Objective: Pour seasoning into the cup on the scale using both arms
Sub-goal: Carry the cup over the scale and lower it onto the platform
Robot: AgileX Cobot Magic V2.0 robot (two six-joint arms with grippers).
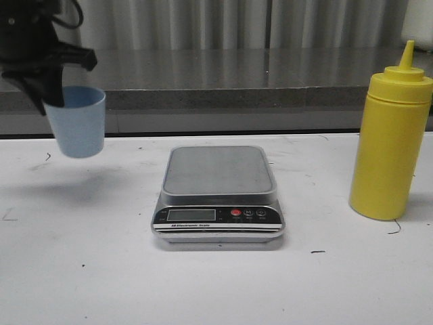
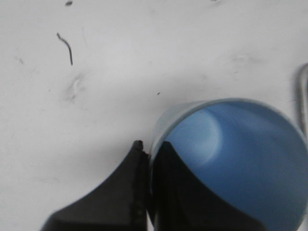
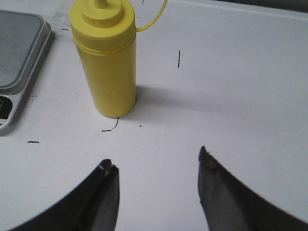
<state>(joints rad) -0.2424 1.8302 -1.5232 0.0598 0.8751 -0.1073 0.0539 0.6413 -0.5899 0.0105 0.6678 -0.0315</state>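
Left gripper (image 1: 54,91) was clamped on the cup (image 1: 78,122), one finger (image 2: 187,192) inside the wall and one outside, pinching the rim. Cup hung upright in the air, well left of the scale (image 1: 218,196) and above its level; shadow on the table (image 1: 81,271) under it. Cup looked empty in the left wrist view.

Step in hand, as I judged it: carry cup over to the scale platform. To do it well, keep the cup level, centre it on the steel plate clear of the display panel, lower until the base sits flat, then release without dragging the rim sideways, since a rim pinch could tip it.

Left arm came in from above at the far left of the scale, fingers pointing down. Right gripper (image 3: 156,166) had its jaws apart, holding nothing, aimed at the seasoning bottle (image 1: 391,135) but not near contact. Bottle stood upright right of the scale, cap on.
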